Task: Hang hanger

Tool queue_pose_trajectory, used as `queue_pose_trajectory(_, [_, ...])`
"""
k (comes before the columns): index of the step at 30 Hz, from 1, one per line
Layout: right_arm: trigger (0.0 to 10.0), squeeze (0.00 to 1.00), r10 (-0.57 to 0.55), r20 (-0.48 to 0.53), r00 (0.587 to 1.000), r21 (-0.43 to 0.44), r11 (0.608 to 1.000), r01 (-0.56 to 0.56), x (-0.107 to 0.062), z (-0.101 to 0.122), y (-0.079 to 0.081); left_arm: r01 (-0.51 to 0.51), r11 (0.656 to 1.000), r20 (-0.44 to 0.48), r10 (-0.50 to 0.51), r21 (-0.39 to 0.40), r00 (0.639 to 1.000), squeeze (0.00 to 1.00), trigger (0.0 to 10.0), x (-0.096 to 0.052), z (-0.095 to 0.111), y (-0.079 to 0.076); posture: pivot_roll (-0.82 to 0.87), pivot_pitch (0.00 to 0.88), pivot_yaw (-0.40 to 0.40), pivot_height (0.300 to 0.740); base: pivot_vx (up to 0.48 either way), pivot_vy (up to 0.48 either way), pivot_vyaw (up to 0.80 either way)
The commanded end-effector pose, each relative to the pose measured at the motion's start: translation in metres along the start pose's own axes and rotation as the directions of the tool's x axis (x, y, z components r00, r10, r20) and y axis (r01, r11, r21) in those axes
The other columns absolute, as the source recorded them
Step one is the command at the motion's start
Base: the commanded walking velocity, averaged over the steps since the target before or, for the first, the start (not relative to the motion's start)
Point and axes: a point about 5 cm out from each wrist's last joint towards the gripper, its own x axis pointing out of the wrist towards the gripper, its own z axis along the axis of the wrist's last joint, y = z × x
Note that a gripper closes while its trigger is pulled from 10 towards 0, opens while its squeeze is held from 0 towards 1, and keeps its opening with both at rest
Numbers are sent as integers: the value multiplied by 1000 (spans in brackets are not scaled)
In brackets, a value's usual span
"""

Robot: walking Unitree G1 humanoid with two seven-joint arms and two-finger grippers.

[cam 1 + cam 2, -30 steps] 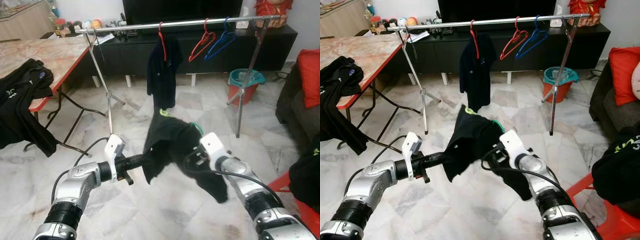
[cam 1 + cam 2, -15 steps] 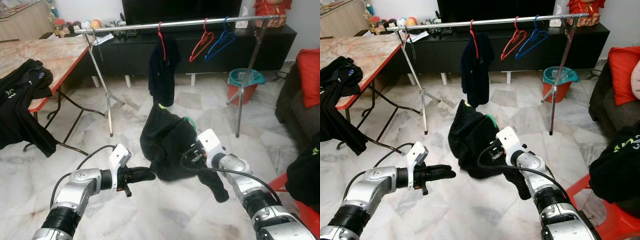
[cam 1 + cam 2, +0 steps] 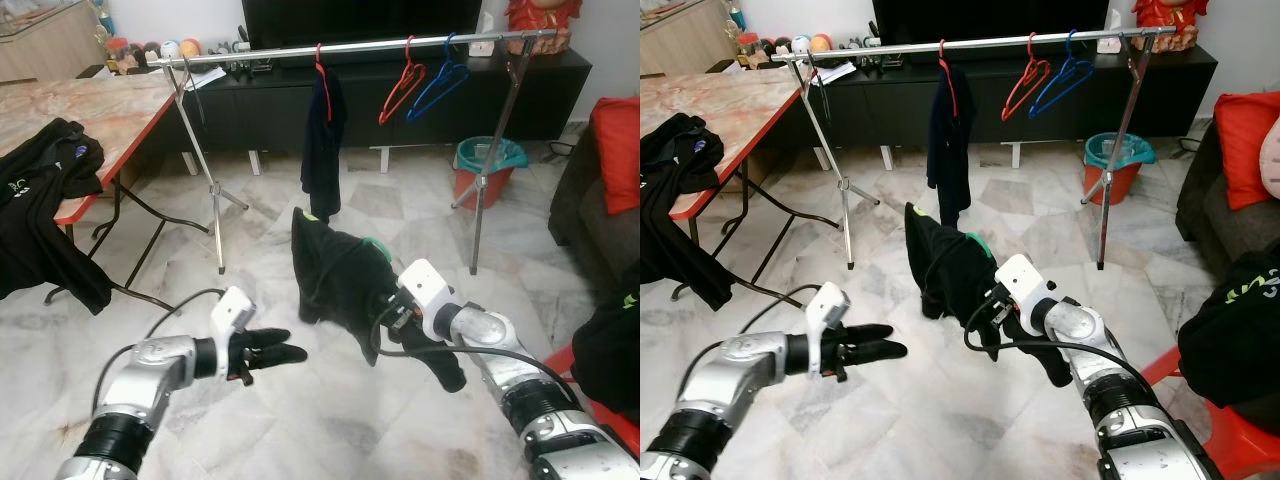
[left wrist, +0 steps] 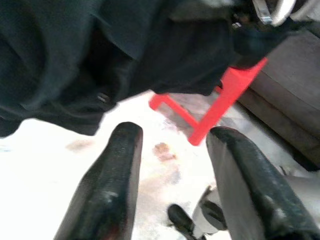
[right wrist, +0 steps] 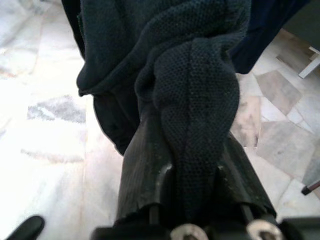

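A black garment (image 3: 338,272) with a green hanger (image 3: 376,244) peeking out of it hangs from my right gripper (image 3: 392,306), which is shut on a bunch of the cloth (image 5: 192,115). My left gripper (image 3: 292,344) is open, low and to the left of the garment, with floor showing between its fingers (image 4: 117,170). Beyond stands a steel clothes rail (image 3: 350,47). On it hang a red hanger carrying a dark shirt (image 3: 322,135), a bare red hanger (image 3: 403,84) and a bare blue hanger (image 3: 441,84).
A marble-topped table (image 3: 90,110) with a red edge stands at the left, with black clothes (image 3: 35,215) draped over it. A teal and red bucket (image 3: 490,165) sits by the rail's right leg. A sofa (image 3: 590,210) and a red chair (image 3: 600,420) are at the right.
My left gripper has come out of the black garment, drawn back to the left and opened. The garment now hangs from my right gripper alone, held a little higher.
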Motion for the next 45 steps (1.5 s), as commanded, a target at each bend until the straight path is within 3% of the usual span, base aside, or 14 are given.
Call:
queue_pose_trajectory(1, [0, 0, 63, 15, 998, -51, 997, -62, -2, 2, 3, -2, 1000, 36, 1, 32, 999, 1000, 10000, -9, 16, 4, 38, 0, 88, 740, 0, 0, 0])
queue_pose_trajectory(8, [0, 0, 179, -37, 983, -138, 974, -182, -14, -7, 0, 68, 995, 28, -71, 77, 997, 1000, 10000, -14, 29, 0, 37, 0, 91, 740, 0, 0, 0])
queue_pose_trajectory(13, [0, 0, 243, -85, 966, -202, 945, -255, -19, -7, -5, 135, 980, 30, -141, 146, 990, 1000, 10000, -2, 41, -5, 32, 0, 101, 740, 0, 0, 0])
queue_pose_trajectory(14, [0, 0, 261, -83, 962, -203, 940, -273, -19, -4, -5, 174, 974, 21, -179, 147, 984, 0, 10000, -1, 43, -7, 29, 0, 106, 740, 0, 0, 0])
queue_pose_trajectory(17, [0, 0, 283, -85, 955, -214, 931, -295, -19, -2, -4, 206, 967, -3, -208, 148, 978, 0, 10000, -1, 44, -8, 26, 0, 110, 740, 0, 0, 0])
queue_pose_trajectory(18, [0, 0, 313, -86, 946, -231, 917, -325, -18, 1, -3, 269, 952, -23, -268, 144, 963, 0, 10000, 1, 48, -11, 27, 0, 116, 740, 0, 0, 0])
queue_pose_trajectory(19, [0, 0, 326, -83, 942, -239, 911, -336, -18, 3, -3, 303, 942, -35, -301, 142, 953, 647, 10000, 1, 50, -14, 29, 0, 119, 740, 0, 0, 0])
queue_pose_trajectory(20, [0, 0, 334, -80, 939, -244, 907, -344, -18, 6, -3, 331, 933, -47, -328, 143, 944, 1000, 10000, 2, 52, -16, 28, 0, 121, 740, 0, 0, 0])
queue_pose_trajectory(26, [0, 0, 367, -51, 929, -275, 889, -367, -17, 17, -3, 375, 914, -85, -366, 153, 927, 1000, 10000, 6, 51, -19, 22, 0, 132, 740, 0, 0, 0])
queue_pose_trajectory(31, [0, 0, 417, -21, 909, -304, 863, -403, -18, 31, -2, 345, 921, -87, -335, 178, 938, 1000, 10000, 13, 50, -17, 18, 0, 134, 740, 0, 0, 0])
queue_pose_trajectory(32, [0, 0, 432, -21, 901, -316, 853, -416, -18, 33, -1, 322, 926, -86, -311, 195, 946, 157, 10000, 15, 50, -16, 19, 0, 134, 740, 0, 0, 0])
queue_pose_trajectory(33, [0, 0, 441, -20, 897, -321, 847, -423, -19, 35, 0, 292, 931, -82, -281, 220, 956, 0, 10000, 17, 50, -13, 19, 0, 135, 740, 0, 0, 0])
queue_pose_trajectory(37, [0, 0, 458, -17, 889, -323, 839, -438, -19, 36, 1, 204, 951, -29, -203, 233, 979, 0, 10000, 18, 55, -5, 17, 0, 134, 740, 0, 0, 0])
queue_pose_trajectory(45, [0, 0, 472, -28, 881, -323, 830, -455, -19, 35, 6, 196, 955, 35, -209, 221, 977, 0, 10000, 10, 66, -3, 18, 0, 134, 740, 0, 0, 0])
